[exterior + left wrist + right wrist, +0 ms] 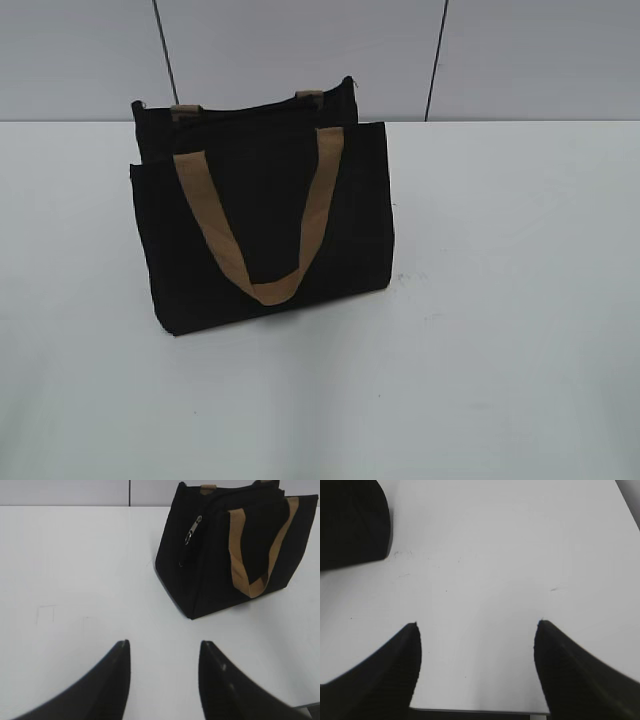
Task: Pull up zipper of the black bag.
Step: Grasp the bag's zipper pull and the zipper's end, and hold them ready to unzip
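Note:
The black bag (265, 220) stands upright on the white table, left of centre in the exterior view, with a tan handle (258, 225) hanging down its front. In the left wrist view the black bag (220, 555) is at the upper right. The silvery zipper (193, 530) pull hangs on its side near the top. My left gripper (164, 645) is open and empty, well short of the bag. In the right wrist view a corner of the black bag (350, 522) shows at the upper left. My right gripper (477, 625) is open and empty over bare table.
The white table (500, 300) stretches around the bag; its near edge shows at the bottom of the right wrist view (480, 711). A grey panelled wall (300, 50) stands behind. Neither arm shows in the exterior view.

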